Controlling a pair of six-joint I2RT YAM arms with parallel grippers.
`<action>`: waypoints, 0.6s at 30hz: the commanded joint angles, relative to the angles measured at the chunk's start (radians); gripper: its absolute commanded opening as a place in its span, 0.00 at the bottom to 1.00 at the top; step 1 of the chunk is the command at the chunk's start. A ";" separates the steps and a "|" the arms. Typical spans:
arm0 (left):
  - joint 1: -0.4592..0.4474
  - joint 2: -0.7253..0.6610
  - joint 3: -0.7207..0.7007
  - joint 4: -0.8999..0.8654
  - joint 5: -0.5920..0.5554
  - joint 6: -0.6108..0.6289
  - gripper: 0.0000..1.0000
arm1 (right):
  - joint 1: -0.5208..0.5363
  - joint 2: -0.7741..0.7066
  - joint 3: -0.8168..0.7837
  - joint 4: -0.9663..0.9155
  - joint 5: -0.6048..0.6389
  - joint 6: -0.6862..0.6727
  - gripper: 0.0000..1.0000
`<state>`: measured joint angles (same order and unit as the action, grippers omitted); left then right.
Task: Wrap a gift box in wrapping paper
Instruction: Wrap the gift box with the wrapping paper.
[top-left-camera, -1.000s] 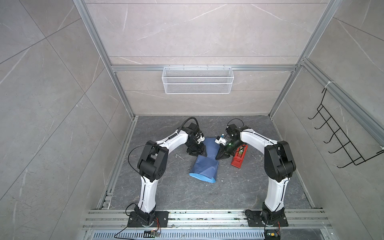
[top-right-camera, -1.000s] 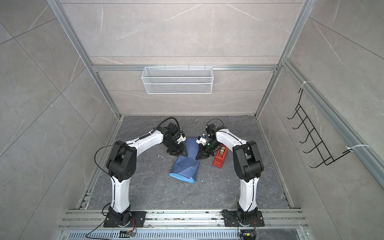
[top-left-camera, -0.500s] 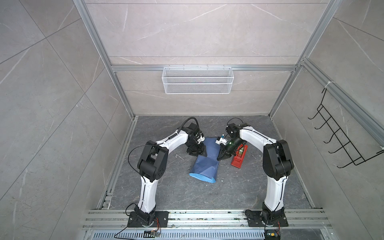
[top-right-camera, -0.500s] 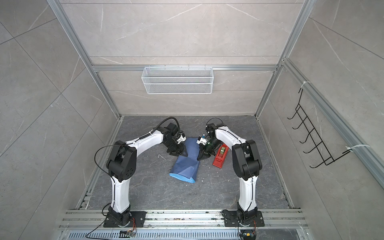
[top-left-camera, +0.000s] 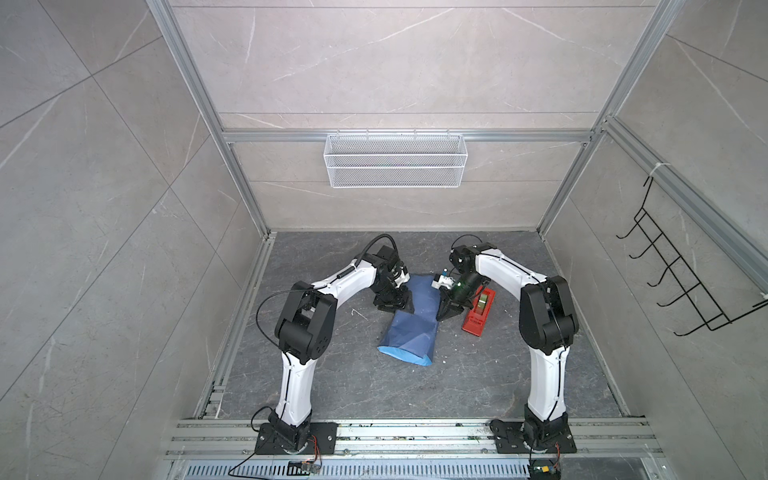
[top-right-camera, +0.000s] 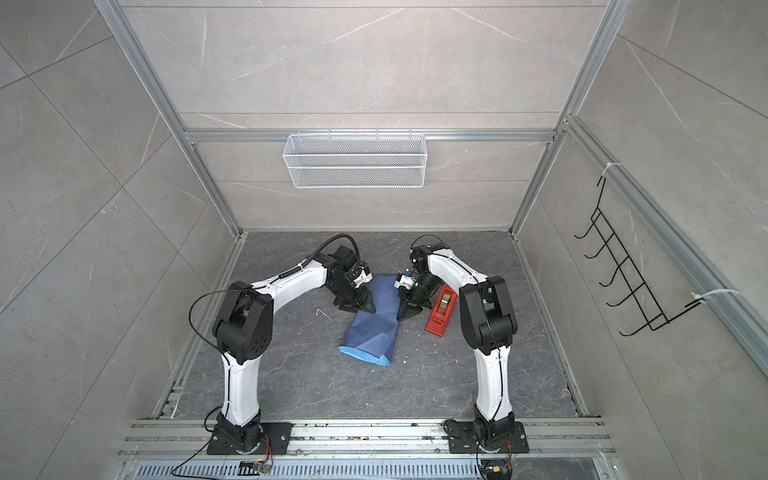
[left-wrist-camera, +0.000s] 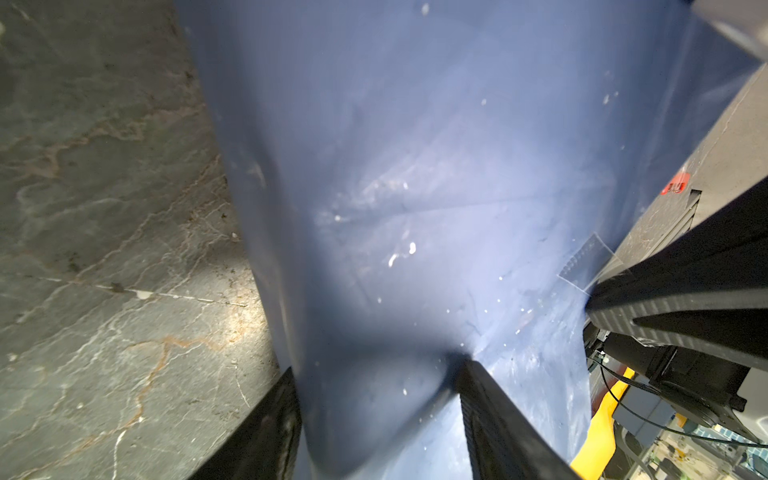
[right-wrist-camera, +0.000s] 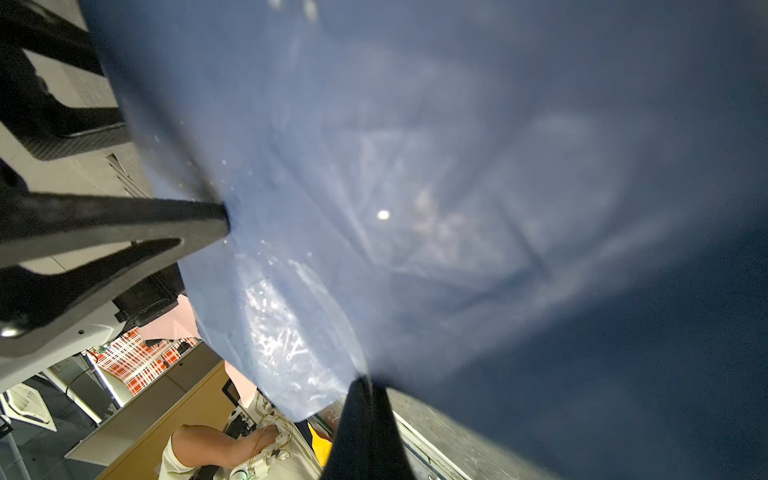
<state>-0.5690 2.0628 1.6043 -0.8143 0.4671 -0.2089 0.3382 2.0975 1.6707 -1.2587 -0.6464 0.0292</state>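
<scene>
The left gripper (top-left-camera: 392, 305) is set over the left edge of the wrapping paper (top-left-camera: 409, 328), its jaws spread and clamped either side of a paper-covered bulge. The gift box itself is not seen; it is judged to lie under that paper, mid-table. At the paper's right edge the right gripper (top-left-camera: 444, 311) is pressed together, the edge pinched. The fold over the box looks to be in hand; next, that flap needs to be drawn across and taped. A strip of clear tape (left-wrist-camera: 586, 262) is glimpsed there; the red tape dispenser (top-left-camera: 478, 313) is partly blocked.
</scene>
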 joint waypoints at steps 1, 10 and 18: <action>-0.041 0.062 -0.032 -0.022 -0.096 0.006 0.61 | -0.003 0.037 0.044 -0.018 0.040 -0.012 0.00; -0.042 0.059 -0.029 -0.023 -0.099 0.007 0.61 | -0.005 0.061 0.068 -0.039 0.057 -0.015 0.09; -0.042 0.048 -0.032 -0.023 -0.103 0.011 0.62 | -0.005 0.053 0.094 -0.037 0.070 0.001 0.18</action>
<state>-0.5701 2.0621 1.6047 -0.8143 0.4641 -0.2089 0.3382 2.1376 1.7420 -1.3041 -0.5999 0.0292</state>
